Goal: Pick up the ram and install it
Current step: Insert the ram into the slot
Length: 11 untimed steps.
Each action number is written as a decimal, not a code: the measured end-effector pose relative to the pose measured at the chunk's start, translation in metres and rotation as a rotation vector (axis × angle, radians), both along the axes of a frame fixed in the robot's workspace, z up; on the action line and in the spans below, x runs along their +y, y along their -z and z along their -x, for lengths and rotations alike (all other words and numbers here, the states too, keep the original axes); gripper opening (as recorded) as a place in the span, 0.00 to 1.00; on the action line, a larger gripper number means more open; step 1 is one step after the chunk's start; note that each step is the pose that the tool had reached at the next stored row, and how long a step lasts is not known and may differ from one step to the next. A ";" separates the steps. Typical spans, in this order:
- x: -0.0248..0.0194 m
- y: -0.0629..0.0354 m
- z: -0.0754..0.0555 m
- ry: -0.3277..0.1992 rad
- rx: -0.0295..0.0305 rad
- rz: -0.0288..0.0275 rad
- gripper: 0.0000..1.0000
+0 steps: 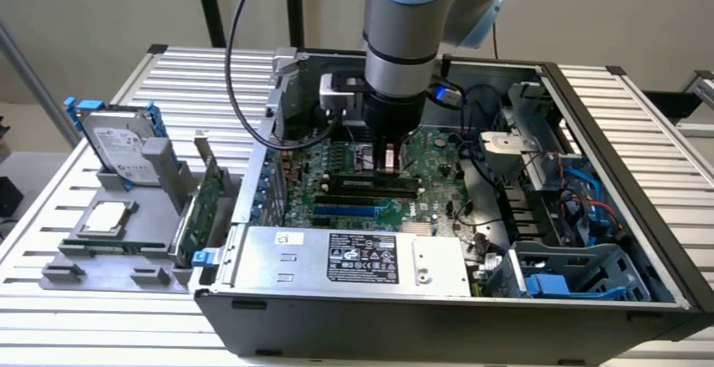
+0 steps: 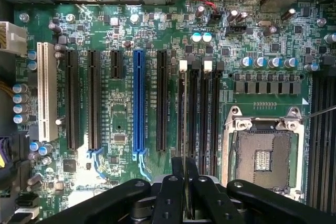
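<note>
Green circuit board fills the floor of the open black computer case (image 1: 624,300), which stands on the slatted metal counter (image 1: 67,333) toward its far right corner. The robot's black hand (image 2: 185,192) hangs low over the motherboard (image 2: 121,124), its two fingers (image 2: 169,199) pressed together on the ram (image 2: 184,129), a thin, narrow green stick seen edge-on, running from between the fingers along the first of the black memory slots (image 2: 202,114) beside the open silver processor socket (image 2: 260,156). In the exterior view the stick (image 1: 387,160) stands upright under the hand (image 1: 387,151), just above the slots, roughly at the middle of the case.

Picking up looks finished, and the step in hand appears to be seating. I cannot tell whether the lower edge already sits in the slot or only hovers over it. Pressing it home would call for keeping the stick square to the slot, lined up end to end between the white latches (image 2: 182,66), and pushed straight down evenly.
</note>
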State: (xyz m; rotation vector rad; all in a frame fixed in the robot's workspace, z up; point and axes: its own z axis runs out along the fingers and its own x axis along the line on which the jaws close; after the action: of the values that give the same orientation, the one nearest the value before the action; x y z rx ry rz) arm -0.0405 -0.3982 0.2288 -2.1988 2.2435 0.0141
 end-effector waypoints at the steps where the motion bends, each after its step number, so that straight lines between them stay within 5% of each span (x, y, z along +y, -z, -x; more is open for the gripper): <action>1: 0.0001 0.0004 0.000 0.000 -0.0003 -0.0001 0.00; 11: 0.0006 0.0011 0.000 0.000 -0.0008 0.0001 0.00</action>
State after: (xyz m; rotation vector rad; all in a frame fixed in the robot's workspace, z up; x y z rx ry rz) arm -0.0406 -0.3975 0.2277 -2.1984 2.2432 0.0131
